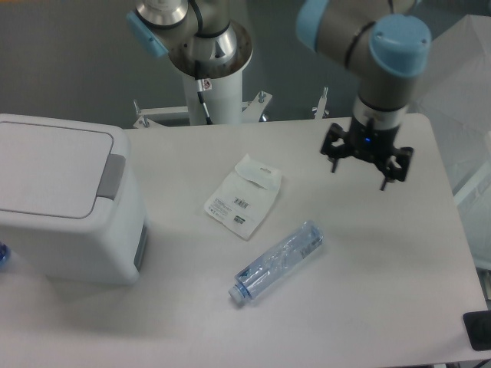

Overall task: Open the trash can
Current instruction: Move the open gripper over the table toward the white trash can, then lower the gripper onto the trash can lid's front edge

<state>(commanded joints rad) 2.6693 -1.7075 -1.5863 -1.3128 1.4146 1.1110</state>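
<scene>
The trash can (69,230) is a large white boxy bin at the table's left side. Its flat lid (50,169) lies shut, and a grey push tab (113,176) sits on the lid's right edge. My gripper (367,157) hangs over the table's far right part, well away from the bin, pointing down. It looks open and holds nothing.
A white paper packet (244,195) lies mid-table. A clear plastic bottle (280,261) lies on its side in front of it. The arm's base column (207,61) stands behind the table. A black object (479,330) sits at the lower right corner.
</scene>
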